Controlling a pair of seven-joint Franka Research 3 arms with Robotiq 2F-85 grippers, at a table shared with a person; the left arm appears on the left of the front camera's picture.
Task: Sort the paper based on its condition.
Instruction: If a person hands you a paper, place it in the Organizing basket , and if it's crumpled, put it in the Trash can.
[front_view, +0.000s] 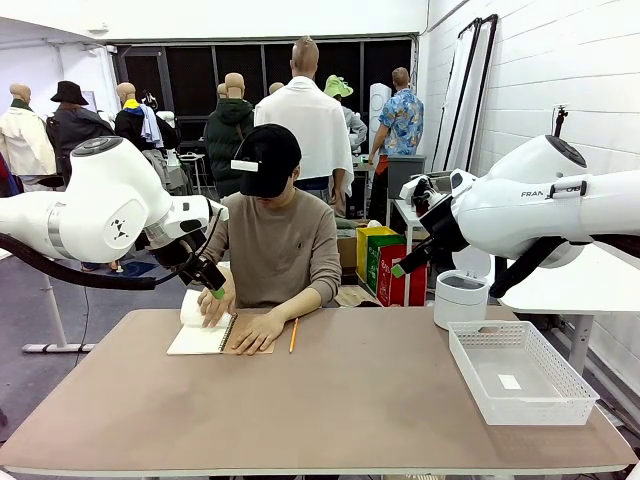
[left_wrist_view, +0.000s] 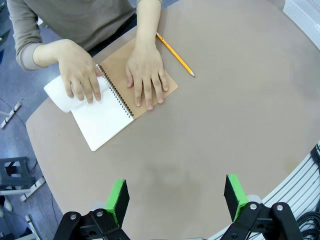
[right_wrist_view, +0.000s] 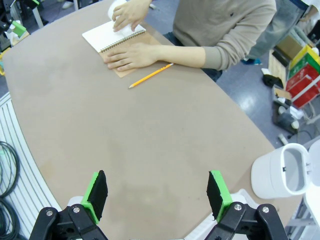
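Observation:
A person at the far side presses both hands on an open spiral notebook (front_view: 196, 341) (left_wrist_view: 107, 120) (right_wrist_view: 101, 36). One hand curls a white sheet of paper (left_wrist_view: 56, 94) (front_view: 190, 304) (right_wrist_view: 125, 28) back from the spiral; whether it is torn free I cannot tell. The other hand lies flat on the brown cover (left_wrist_view: 171, 88). My left gripper (left_wrist_view: 176, 197) (front_view: 210, 285) hangs open above the bare table, nearer than the notebook. My right gripper (right_wrist_view: 156, 194) (front_view: 405, 265) is open too, high over the table's right side, holding nothing.
A yellow pencil (front_view: 293, 335) (left_wrist_view: 175, 54) (right_wrist_view: 150, 75) lies beside the notebook. A white mesh basket (front_view: 520, 372) stands at the table's right end with a small white scrap in it. A white round bin (front_view: 461, 298) (right_wrist_view: 280, 172) stands behind it, on the table.

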